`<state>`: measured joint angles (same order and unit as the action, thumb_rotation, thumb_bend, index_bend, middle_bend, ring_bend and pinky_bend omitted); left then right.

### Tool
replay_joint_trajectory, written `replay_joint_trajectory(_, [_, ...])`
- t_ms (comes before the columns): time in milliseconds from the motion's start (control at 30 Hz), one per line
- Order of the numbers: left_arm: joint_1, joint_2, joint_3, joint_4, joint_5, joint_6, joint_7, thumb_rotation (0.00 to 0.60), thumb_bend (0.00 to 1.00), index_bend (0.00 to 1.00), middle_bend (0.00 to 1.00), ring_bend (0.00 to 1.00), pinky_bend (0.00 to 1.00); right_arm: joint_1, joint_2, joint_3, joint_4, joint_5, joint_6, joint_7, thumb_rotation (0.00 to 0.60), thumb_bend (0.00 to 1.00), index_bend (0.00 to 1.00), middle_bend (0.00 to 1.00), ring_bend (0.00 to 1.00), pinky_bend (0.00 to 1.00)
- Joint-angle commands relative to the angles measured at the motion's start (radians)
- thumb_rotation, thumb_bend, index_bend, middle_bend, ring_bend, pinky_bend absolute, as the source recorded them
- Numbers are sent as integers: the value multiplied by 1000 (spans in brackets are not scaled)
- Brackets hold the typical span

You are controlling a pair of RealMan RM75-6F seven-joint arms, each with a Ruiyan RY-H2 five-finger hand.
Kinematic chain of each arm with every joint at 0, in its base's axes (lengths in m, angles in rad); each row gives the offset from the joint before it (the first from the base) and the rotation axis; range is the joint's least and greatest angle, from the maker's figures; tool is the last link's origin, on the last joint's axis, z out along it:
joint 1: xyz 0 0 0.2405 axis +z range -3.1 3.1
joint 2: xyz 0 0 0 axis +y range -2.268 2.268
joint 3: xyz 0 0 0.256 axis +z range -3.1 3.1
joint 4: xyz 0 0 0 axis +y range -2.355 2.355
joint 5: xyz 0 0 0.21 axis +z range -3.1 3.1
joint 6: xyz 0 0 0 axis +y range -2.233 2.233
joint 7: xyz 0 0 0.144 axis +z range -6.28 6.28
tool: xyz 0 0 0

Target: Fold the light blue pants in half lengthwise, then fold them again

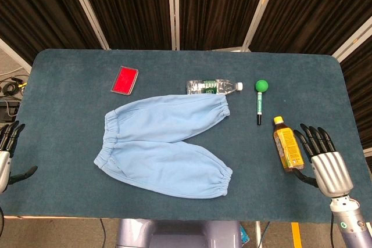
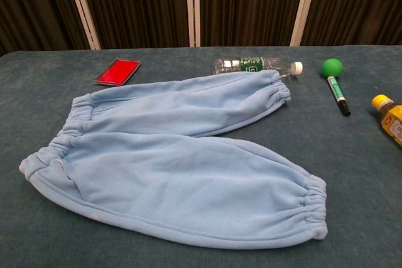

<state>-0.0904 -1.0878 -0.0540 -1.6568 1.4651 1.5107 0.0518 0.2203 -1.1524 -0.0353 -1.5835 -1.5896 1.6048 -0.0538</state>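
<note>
The light blue pants (image 1: 165, 143) lie flat and open on the blue table (image 1: 70, 74), not folded yet.

The waist points to the robot's left and the two legs spread apart toward the right. Both hands hold nothing. The left hand (image 1: 7, 155) waits at the table's left edge with its fingers apart. The right hand (image 1: 322, 158) rests near the right edge, fingers spread, just beside the yellow bottle (image 1: 286, 143). For a good first fold, one leg should probably be lifted at its cuff and waist and laid right on top of the other, edges lined up. The clear water bottle (image 1: 214, 86) lies very close to the far leg's cuff and could get bumped. The green-topped marker (image 1: 260, 100) and the red case (image 1: 124, 79) lie near but apart from the pants.
</note>
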Motion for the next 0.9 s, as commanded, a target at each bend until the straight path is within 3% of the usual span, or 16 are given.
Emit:
replay_joint_trajectory(33, [0,6,-3,-3,-6,-5,-6,600,0,0,0,0,0,-20,-19,23,-8,14,13,-26,600,0,0,0,0,0])
replay_joint_trajectory(233, [7,17,-1,-13,-5,0,-11,600,0,0,0,0,0,-3,-29,-6,0,-45,-51,-10,600,0,0,0,0,0])
replay_joint_trajectory(433, [6,12,-2,-17,-5,-4,1,600,0,0,0,0,0,133,-27,-125,-19,-276,-298,-45,600,0,0,0,0,0])
replay_joint_trajectory(633, [12,7,-4,-8,-21,-4,16,600,0,0,0,0,0,229,-128,-128,35,-426,-375,-78,600,0,3,21,0,13])
replay_joint_trajectory(900, [14,7,-10,-2,-33,-5,9,600,0,0,0,0,0,299,-227,-117,99,-490,-437,-97,600,0,131,163,79,196])
